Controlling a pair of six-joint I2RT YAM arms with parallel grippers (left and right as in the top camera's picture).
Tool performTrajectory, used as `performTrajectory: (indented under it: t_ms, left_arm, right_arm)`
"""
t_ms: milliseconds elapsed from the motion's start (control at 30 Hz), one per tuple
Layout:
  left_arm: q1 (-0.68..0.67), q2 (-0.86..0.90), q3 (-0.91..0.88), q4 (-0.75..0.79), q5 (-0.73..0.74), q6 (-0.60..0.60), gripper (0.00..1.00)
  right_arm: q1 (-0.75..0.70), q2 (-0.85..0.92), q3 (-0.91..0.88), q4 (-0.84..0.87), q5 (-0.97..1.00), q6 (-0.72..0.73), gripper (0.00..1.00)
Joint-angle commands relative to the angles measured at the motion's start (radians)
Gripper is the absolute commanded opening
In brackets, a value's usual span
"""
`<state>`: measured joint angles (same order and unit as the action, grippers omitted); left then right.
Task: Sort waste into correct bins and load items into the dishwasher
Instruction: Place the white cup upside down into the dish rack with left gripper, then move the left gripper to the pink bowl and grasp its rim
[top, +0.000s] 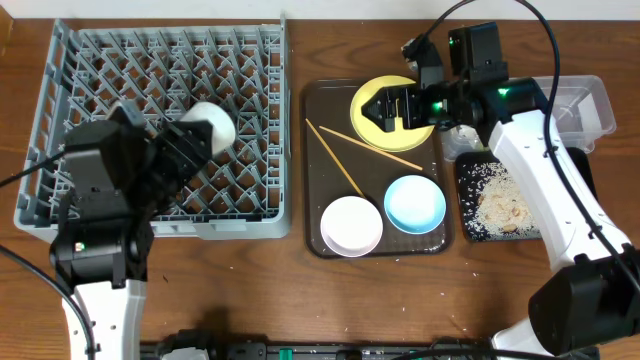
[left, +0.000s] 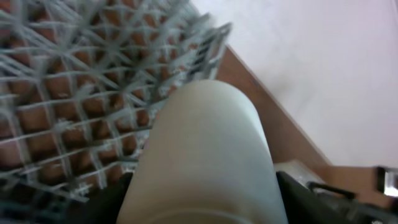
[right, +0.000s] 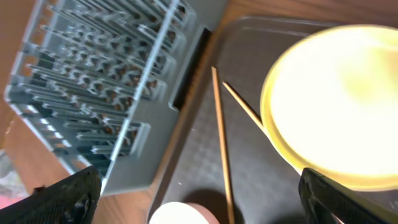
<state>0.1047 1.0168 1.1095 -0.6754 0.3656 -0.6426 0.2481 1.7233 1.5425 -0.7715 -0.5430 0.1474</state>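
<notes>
Nearest me on the desk (top: 300, 300), the white bowl (top: 351, 225) sits upright in the near corner of the brown tray (top: 330, 100). The light-blue bowl (top: 415, 203) is just beside it, a shade farther out. On my right, next to that tray, the black tray (top: 466, 228) holds a spread of rice grains and crumbs (top: 500, 200), and my right arm crosses above part of it.

Moving out, two chopsticks (top: 335, 160) lie loose on the brown tray. Their far ends nearly meet, and they fan apart toward the bowls.

Over on my left, my left end effector (top: 198, 138) is clamped on the pale cup (left: 205, 155), a finger on either side. The cup hangs over the lattice of the dish rack (top: 240, 228), right of its centre. I can't tell whether it touches the pegs.

Farther out, my right end effector (top: 378, 109) hovers over the yellow plate (top: 385, 138), which lies at the far end of the brown tray. The fingers (right: 62, 199) are spread wide with nothing gripped between them. Neither finger touches the rim.

Farthest right, the clear tub (top: 590, 100) stands beyond the black tray, partly behind my right arm.
</notes>
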Motion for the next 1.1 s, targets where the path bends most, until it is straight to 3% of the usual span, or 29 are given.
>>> performTrajectory:
  t_ms: [0, 300, 667, 800, 1067]
  left_arm:
    - [-0.077, 0.016, 0.021, -0.064, -0.185, 0.075, 0.34]
    - [-0.268, 0.243, 0.032, -0.150, -0.274, 0.097, 0.34]
    - [-0.294, 0.442, 0.084, -0.290, -0.274, 0.101, 0.34]
    - [-0.294, 0.507, 0.084, -0.284, -0.274, 0.100, 0.47]
    - [-0.294, 0.604, 0.084, -0.277, -0.272, 0.100, 0.80]
  right_arm:
    - [0.008, -0.011, 0.001, -0.022, 0.042, -0.019, 0.99]
    - [0.008, -0.011, 0.001, -0.071, 0.049, -0.030, 0.99]
    - [0.008, -0.011, 0.001, -0.099, 0.076, -0.033, 0.99]
    - [0.008, -0.011, 0.001, -0.100, 0.076, -0.033, 0.99]
    - [0.008, -0.011, 0.001, -0.108, 0.076, -0.034, 0.99]
